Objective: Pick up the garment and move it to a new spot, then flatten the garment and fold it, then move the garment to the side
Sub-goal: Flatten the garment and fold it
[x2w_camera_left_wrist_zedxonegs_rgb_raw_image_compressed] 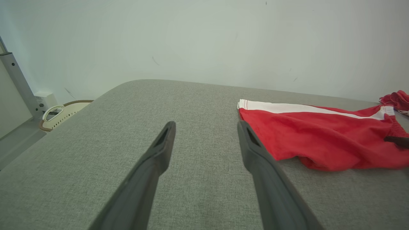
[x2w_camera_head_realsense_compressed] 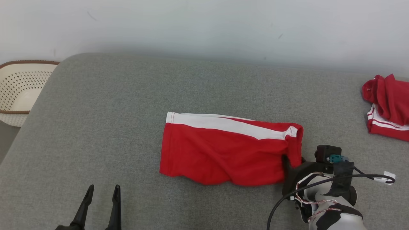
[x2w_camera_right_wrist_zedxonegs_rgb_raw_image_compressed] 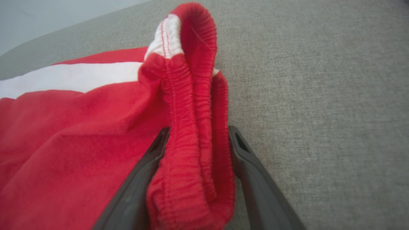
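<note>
- currently: garment lies mid-worktop, apparently folded in half.
- right end effector: jaws straddle the waistband; cannot tell whether they pinch it.
- left end effector: wide, empty, well apart from the garment.
- judged remaining: the move to the side.

Matt cloth garment, rough woven grey table cover

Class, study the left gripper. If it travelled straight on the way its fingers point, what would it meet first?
Most likely the bare grey table surface, as the left gripper seems angled slightly downward, though depth is unclear. The red shorts lie right of that line.
</note>
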Motion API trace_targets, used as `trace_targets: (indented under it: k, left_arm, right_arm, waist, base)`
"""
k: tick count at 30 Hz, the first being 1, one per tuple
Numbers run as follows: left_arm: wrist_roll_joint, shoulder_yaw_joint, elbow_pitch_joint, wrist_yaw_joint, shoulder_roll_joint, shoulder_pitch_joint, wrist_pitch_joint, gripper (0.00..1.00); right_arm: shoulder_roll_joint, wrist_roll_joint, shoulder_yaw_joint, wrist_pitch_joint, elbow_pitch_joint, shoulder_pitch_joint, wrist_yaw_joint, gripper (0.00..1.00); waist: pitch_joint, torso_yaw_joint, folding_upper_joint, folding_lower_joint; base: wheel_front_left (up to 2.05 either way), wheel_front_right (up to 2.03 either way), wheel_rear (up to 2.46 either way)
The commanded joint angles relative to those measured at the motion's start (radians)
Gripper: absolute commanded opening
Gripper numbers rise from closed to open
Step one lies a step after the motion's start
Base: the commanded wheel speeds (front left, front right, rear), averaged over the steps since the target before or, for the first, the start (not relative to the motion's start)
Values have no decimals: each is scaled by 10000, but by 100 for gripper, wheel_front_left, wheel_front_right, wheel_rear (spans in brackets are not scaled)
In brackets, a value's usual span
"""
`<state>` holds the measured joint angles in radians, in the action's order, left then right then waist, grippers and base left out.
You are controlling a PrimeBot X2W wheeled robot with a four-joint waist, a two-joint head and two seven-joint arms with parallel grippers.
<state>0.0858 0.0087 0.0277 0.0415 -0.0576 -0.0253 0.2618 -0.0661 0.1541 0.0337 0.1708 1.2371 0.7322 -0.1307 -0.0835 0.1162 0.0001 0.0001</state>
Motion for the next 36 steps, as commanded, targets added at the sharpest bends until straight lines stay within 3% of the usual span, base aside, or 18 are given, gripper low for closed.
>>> trace_targets:
  k: [1, 5, 14, 18, 27, 31, 36]
  left_arm:
    - [-24, 55, 41, -6, 2, -56, 41, 100]
    - [-51, 124, 83, -5, 8, 8, 41, 100]
    - [-52, 219, 41, -31, 29, 335, 41, 100]
    - [6, 237, -39, -57, 41, 467, 41, 100]
    - [27, 123, 2, -9, 51, 396, 41, 100]
    - [0, 57, 50, 19, 55, 315, 41, 100]
    - [33, -33, 116, 71, 58, 268, 41, 100]
  right_arm:
    - [103, 119, 132, 69, 82, 38, -1, 0]
    - [-37, 349, 434, 272, 121, 28, -1, 0]
    - [-1550, 1139, 658, 339, 119, -325, 2, 0]
    - [-1557, 1799, 995, -21, -297, -377, 2, 0]
    - [-1229, 4316, 2352, -1433, -2741, -845, 0, 0]
    - [-1455, 5697, 3201, -2201, -4421, -1178, -1, 0]
    - [-1824, 6611, 4076, -2682, -5965, -1517, -1, 0]
  waist:
    - [24, -26, -1, -1]
    - [124, -110, -1, -1]
    - [432, -357, -1, -1]
    - [502, -530, -1, -1]
    - [495, -694, -1, -1]
    - [475, -643, -1, -1]
    - [447, -423, -1, -1]
  base:
    - [0, 0, 0]
    - [0, 0, 0]
    - [0, 0, 0]
    - [0, 0, 0]
    - [0, 0, 0]
    - [0, 0, 0]
    - [0, 0, 0]
